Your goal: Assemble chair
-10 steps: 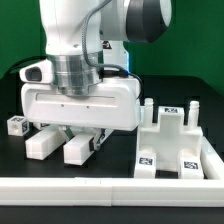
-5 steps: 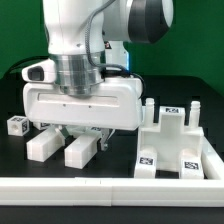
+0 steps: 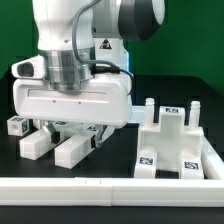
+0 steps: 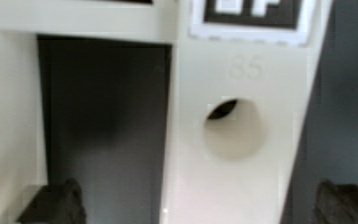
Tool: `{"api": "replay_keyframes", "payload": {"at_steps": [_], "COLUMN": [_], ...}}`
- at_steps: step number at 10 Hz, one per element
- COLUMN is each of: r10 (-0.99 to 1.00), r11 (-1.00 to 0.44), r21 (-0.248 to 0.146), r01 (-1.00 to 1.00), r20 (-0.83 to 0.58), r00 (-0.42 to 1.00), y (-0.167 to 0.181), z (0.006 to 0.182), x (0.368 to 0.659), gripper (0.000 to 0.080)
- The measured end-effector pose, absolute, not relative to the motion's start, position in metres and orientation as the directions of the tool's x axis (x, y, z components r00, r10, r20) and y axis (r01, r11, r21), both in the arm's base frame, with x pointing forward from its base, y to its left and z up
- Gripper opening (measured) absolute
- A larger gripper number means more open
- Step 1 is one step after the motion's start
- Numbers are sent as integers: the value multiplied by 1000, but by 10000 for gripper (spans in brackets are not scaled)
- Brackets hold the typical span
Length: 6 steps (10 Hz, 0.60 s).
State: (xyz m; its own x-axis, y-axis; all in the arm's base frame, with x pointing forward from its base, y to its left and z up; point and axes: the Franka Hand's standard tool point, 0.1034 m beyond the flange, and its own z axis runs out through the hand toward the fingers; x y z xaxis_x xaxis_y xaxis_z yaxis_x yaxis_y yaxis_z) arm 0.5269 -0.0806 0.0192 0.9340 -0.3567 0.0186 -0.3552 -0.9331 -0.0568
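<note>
My gripper (image 3: 78, 134) is low over the table at the exterior view's left. Two white blocky ends of a chair piece (image 3: 68, 150) stick out from under it. In the wrist view my gripper (image 4: 199, 208) is open. Its dark fingertips (image 4: 55, 205) stand either side of a white bar of that chair piece (image 4: 247, 150). The bar has a round hole and a black-and-white tag at its far end. One fingertip is in the dark slot beside the bar, with a gap. A tagged chair panel with posts (image 3: 170, 140) stands at the right.
A small white tagged cube (image 3: 15, 125) lies at the far left, close to the gripper body. A long low white rail (image 3: 110, 186) runs along the front edge. The table top is black.
The arm and gripper have shifted towards the exterior view's left, and the white blocky ends under them have shifted left by about as much. The right panel and small cube have not moved.
</note>
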Motion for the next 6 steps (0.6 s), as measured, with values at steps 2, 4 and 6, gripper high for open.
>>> {"api": "replay_keyframes", "payload": {"at_steps": [2,4,6], "r10": [-386,-399,-425], "r11": [-921,-916,-905], "r21": [-60,-60,-59], "r01": [-385,-397,-420], "r20": [5,44,118], "r00": [922,916,898], "y": [-75,-69,-74], "z": [19,28,33], "x": [528,526,531], "gripper": [648,648,648]}}
